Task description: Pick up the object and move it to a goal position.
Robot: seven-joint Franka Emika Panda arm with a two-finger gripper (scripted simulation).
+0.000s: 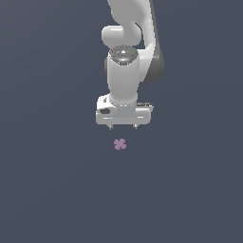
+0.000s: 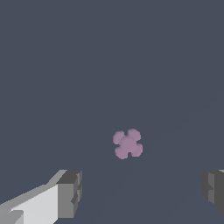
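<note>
The object (image 1: 120, 144) is a tiny pale purple-pink four-lobed clover shape lying on the dark grey-blue floor, just in front of and below the white arm's hand. My gripper (image 1: 123, 126) hangs above it, open, its two short fingertips spread apart with nothing between them. In the wrist view the object (image 2: 127, 143) lies on the floor a little beyond the line between the two grey fingertips (image 2: 70, 192), apart from both. My gripper (image 2: 140, 190) touches nothing.
The white Panda arm (image 1: 126, 52) rises behind the gripper in the exterior view. A plain dark grey-blue floor (image 1: 52, 180) fills everything else in both views, with no marker visible.
</note>
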